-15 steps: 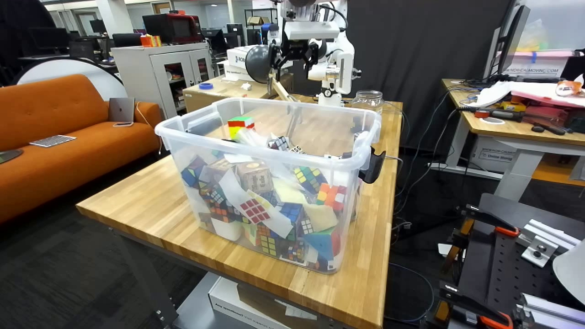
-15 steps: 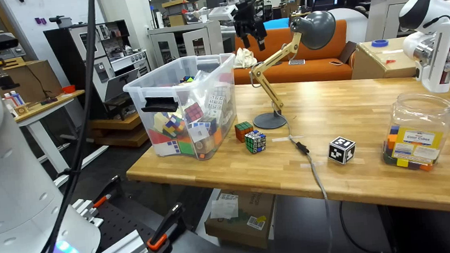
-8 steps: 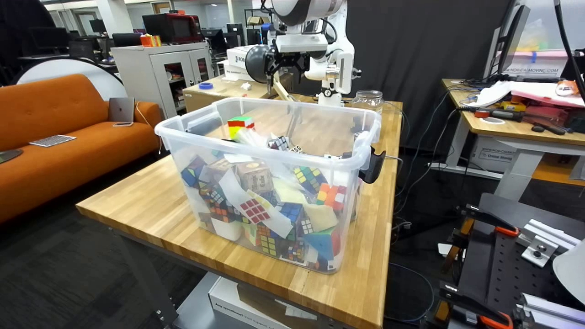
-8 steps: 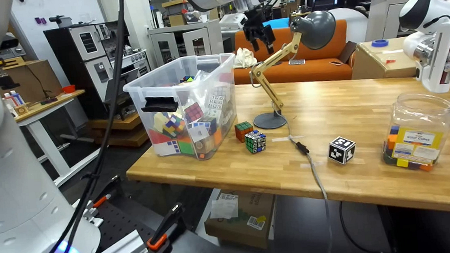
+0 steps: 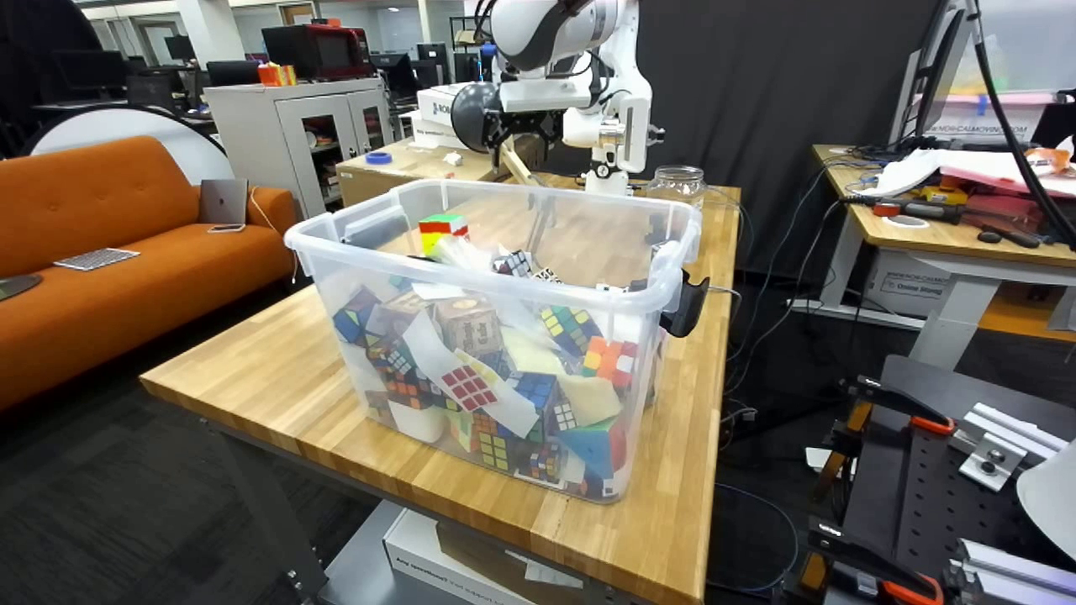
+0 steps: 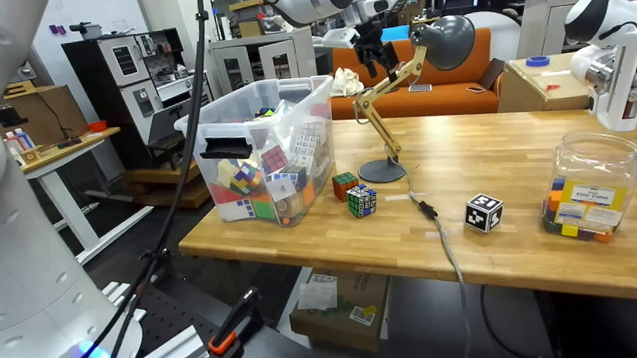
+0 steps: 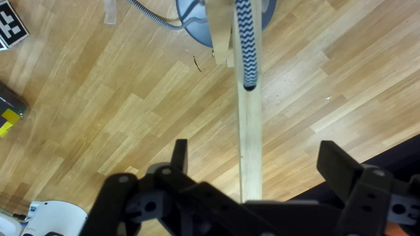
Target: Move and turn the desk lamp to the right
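The desk lamp has a dark grey bowl-shaped head [image 6: 450,41], a jointed tan wooden arm [image 6: 383,130] and a round grey base [image 6: 382,171] standing on the table. In an exterior view its head also shows [image 5: 476,116]. My gripper [image 6: 382,72] is open and empty, up beside the upper part of the wooden arm, just short of the head. In the wrist view my gripper's fingers [image 7: 254,146] are wide apart, and the lamp's wooden arm [image 7: 251,131] runs between them from above. I see no contact. The lamp head is hidden in the wrist view.
A clear bin of puzzle cubes [image 6: 256,127] stands beside the lamp. Two cubes [image 6: 362,200] sit near the base. The lamp cord [image 6: 443,237] crosses the table edge. A marker cube [image 6: 484,212], a clear jar [image 6: 596,189] and another white arm [image 6: 625,60] are farther right.
My open gripper has moved toward the lamp and slightly down, coming closer to its upper arm and head. The lamp has not moved.
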Controlling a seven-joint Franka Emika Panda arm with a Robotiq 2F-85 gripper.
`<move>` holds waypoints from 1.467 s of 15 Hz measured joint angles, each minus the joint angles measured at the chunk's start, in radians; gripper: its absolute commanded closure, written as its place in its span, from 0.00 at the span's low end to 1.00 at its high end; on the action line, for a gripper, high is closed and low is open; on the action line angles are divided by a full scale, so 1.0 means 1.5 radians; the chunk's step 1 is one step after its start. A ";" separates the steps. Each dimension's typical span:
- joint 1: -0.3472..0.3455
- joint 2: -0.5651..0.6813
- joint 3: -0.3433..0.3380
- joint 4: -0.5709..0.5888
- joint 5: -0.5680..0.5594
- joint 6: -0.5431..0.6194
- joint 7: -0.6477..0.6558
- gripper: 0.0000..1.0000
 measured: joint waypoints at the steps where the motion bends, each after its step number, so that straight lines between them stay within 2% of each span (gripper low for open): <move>1: -0.001 0.009 -0.003 0.012 0.000 -0.002 0.000 0.00; 2: -0.002 0.018 -0.005 0.024 0.000 -0.005 0.001 0.04; 3: -0.003 0.027 -0.007 0.037 0.000 -0.008 0.001 0.20; 4: -0.004 0.035 -0.008 0.047 0.000 -0.010 0.001 0.29; 5: -0.005 0.043 -0.009 0.059 0.000 -0.013 0.001 0.29; 14: -0.009 0.086 -0.009 0.128 0.002 -0.037 0.001 0.93; 16: -0.011 0.090 -0.009 0.136 0.002 -0.040 0.001 0.99; 18: -0.012 0.094 -0.010 0.143 0.004 -0.041 0.009 0.95; 22: -0.015 0.095 -0.010 0.145 0.010 -0.043 0.010 0.95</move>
